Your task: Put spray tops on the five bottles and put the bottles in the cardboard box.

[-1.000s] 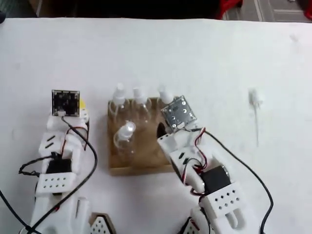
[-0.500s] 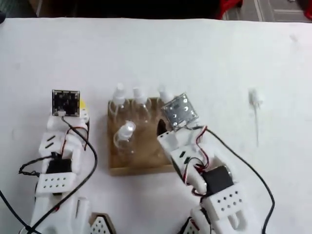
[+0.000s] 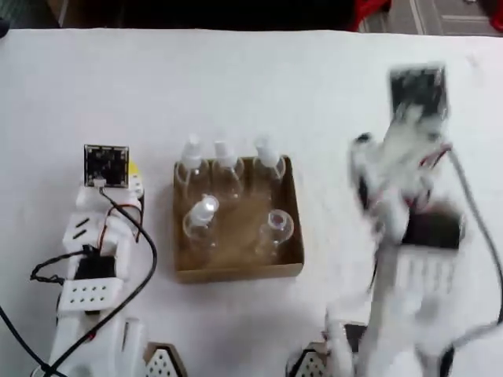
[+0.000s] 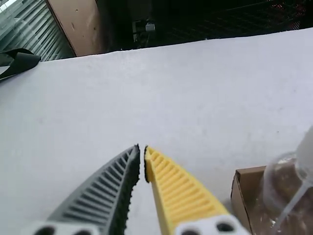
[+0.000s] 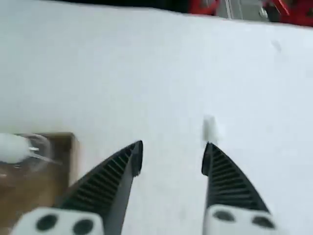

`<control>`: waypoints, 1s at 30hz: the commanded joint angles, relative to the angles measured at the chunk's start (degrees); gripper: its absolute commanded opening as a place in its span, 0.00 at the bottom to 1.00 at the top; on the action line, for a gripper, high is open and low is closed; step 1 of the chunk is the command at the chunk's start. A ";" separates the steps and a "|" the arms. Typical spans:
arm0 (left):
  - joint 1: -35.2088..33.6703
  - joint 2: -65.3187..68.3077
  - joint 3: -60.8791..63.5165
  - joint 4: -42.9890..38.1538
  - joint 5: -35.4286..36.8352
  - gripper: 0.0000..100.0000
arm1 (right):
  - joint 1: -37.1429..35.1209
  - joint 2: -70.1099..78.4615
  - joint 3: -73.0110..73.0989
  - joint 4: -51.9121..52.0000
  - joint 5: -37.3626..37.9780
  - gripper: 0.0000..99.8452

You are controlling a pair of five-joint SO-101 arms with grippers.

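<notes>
Bright even light, glaring table [image 3: 236, 78], faint shadows

White table [image 3: 236, 86] bears a cardboard box [image 3: 236, 271] and one spray top [image 5: 209, 128]

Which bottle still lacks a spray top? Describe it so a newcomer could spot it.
In the middle of the table sits a shallow cardboard box holding five clear bottles. The bottle is in the two-bottle row nearer the arms, on the right arm's side. Its neck is open, while the other four bottles carry white spray tops.
</notes>
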State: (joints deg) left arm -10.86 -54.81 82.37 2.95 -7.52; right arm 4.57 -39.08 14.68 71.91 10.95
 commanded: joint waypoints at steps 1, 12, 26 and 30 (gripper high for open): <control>0.66 0.04 -0.44 -1.58 -0.44 0.02 | 10.24 21.58 -15.65 0.66 4.22 0.18; 0.75 0.04 -0.44 -1.58 -0.44 0.02 | 12.70 68.88 -47.38 0.66 12.66 0.18; 0.75 0.04 -0.44 -1.58 -0.44 0.02 | 15.34 103.34 -85.10 4.79 13.10 0.18; 0.75 0.04 -0.44 -1.58 -0.44 0.02 | 15.08 108.53 -91.43 4.97 13.10 0.18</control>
State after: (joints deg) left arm -10.86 -54.81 82.37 2.95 -7.52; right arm 19.52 67.47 -69.27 76.40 23.34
